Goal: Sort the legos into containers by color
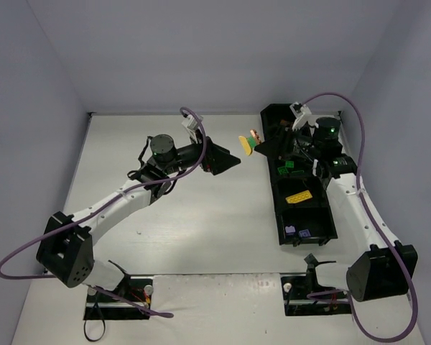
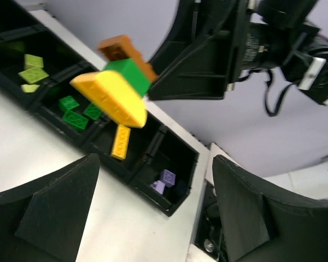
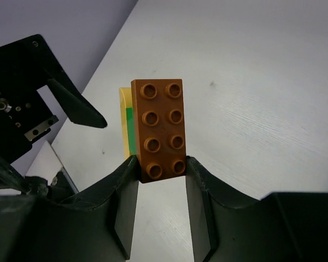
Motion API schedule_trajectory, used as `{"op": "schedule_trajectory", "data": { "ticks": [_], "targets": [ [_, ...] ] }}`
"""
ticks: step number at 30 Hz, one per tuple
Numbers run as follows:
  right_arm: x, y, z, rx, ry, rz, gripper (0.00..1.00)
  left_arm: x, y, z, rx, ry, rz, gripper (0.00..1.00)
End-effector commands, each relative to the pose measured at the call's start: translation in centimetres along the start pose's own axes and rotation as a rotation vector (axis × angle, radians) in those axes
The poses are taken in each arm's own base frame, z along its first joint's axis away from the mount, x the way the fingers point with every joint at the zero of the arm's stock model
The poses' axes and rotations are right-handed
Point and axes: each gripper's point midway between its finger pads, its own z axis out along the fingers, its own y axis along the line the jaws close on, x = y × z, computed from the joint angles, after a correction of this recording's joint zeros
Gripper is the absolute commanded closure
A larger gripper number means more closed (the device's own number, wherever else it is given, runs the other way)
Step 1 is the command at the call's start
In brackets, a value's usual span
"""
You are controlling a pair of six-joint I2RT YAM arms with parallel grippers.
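Even, soft light; the left wrist view looks somewhat blurred.

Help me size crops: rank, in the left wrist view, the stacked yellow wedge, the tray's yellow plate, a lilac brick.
1. stacked yellow wedge (nearer the camera, so inflated)
2. yellow plate
3. lilac brick

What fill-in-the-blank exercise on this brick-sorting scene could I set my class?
1. The right pincer is shut on a stack of three bricks, clamping the ____ one by its sides.
2. In that stack, a ____ brick sits between the other two.
3. The left pincer stands ____, holding nothing.
4. In the black tray, the end compartment next to the one with the loose yellow brick holds ____ bricks.
Missing words: brown; green; open; lilac.
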Motion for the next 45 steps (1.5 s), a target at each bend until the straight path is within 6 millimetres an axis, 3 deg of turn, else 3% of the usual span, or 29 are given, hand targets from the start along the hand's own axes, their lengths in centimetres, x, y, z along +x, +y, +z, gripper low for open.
{"op": "schedule_trajectory", "data": {
  "ticks": [1,8,13,23,28,35,45],
  "targets": [
    [-2.2,4.1,1.0,-0.173,-0.056,-0.123,1.00,-3.9,-4.7,0.3,0.176,-0.093,0.053,0.23],
    [-1.9,6.0,2.7,-0.243,-0.026,-0.144,1.00,-5.6,-4.7,0.5,0.235,-0.164,0.030,0.23],
    [-2.2,6.3,2.7,-0.255,-0.034,-0.153,1.00,-6.8,-2.6,-0.7,0.158,-0.210,0.029,0.23],
    [-2.5,6.4,3.0,-0.266,-0.040,-0.148,1.00,-5.5,-1.0,-1.6,0.062,-0.148,0.029,0.23],
    [-2.8,7.0,2.8,-0.292,-0.042,-0.149,1.00,-6.1,-1.5,-0.8,0.128,-0.172,0.010,0.23],
    [-2.9,7.6,2.6,-0.322,-0.040,-0.150,1.00,-5.9,-0.7,0.0,0.128,-0.162,-0.015,0.23],
    [-2.6,8.0,2.9,-0.356,-0.029,-0.139,1.00,-7.5,-1.8,0.3,0.198,-0.227,-0.030,0.24]
  ]
}}
